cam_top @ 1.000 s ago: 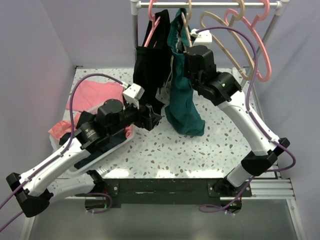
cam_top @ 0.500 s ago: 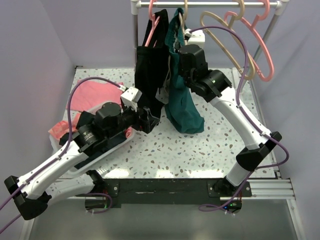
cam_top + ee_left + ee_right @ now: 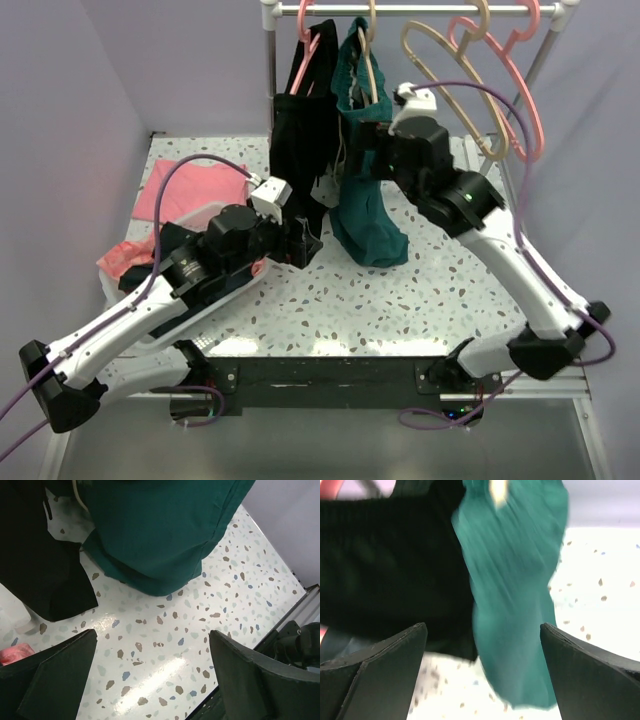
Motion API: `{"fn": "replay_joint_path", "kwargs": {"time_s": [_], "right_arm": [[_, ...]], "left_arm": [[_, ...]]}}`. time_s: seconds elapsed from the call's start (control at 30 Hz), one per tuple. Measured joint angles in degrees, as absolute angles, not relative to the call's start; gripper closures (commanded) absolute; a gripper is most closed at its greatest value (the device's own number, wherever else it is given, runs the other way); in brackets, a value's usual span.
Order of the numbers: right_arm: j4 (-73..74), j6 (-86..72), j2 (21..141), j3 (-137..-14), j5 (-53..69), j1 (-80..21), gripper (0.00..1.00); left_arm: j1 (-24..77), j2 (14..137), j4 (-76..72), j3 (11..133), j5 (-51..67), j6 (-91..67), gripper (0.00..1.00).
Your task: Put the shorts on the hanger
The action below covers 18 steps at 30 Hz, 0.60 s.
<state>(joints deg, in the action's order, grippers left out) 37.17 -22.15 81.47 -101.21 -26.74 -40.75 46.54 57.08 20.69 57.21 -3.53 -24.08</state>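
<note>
Teal shorts (image 3: 368, 200): one pair, draped on the hanger (image 3: 370, 70), which hooks onto the rail (image 3: 430, 8) at the back of the desk (image 3: 430, 290). Lower end reaches down to the desk top.

Counts from the top view:
- Two tan hangers: the one with the shorts, plus an empty second tan hanger (image 3: 490, 145) to its right.
- Pink hangers (image 3: 527, 110): at least two; can't tell the exact number where they overlap.
- One black garment (image 3: 298, 140), hanging just left of the shorts and touching them.
- Two pink cloths (image 3: 195, 185) on the left side of the desk.

My left claw (image 3: 152, 635): fingers spread wide, nothing between them, well above the desk. My right claw (image 3: 482, 627): also spread wide, empty, facing the shorts high up.

View differences:
- Only the top view shows the rail and hangers clearly.
- Left wrist view shows the hems of the shorts and black garment down at the desk, no hanger.
- Right wrist view is blurred: shorts and black garment side by side, a pale smear at the top of the shorts, can't tell what.
</note>
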Motion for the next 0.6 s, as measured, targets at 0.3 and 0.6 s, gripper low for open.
{"fn": "replay_joint_path", "kwargs": {"time_s": [0.3, 0.6], "right_arm": [[37.82, -29.19, 49.80, -70.13, -21.43, -40.69, 0.01], [40.34, -39.16, 40.95, -44.12, -19.55, -40.53, 0.01]], "left_arm": [[46.54, 57.95, 20.40, 52.77, -5.85, -26.13, 0.00], [46.54, 57.45, 15.03, 44.45, -5.85, -31.03, 0.00]]}}
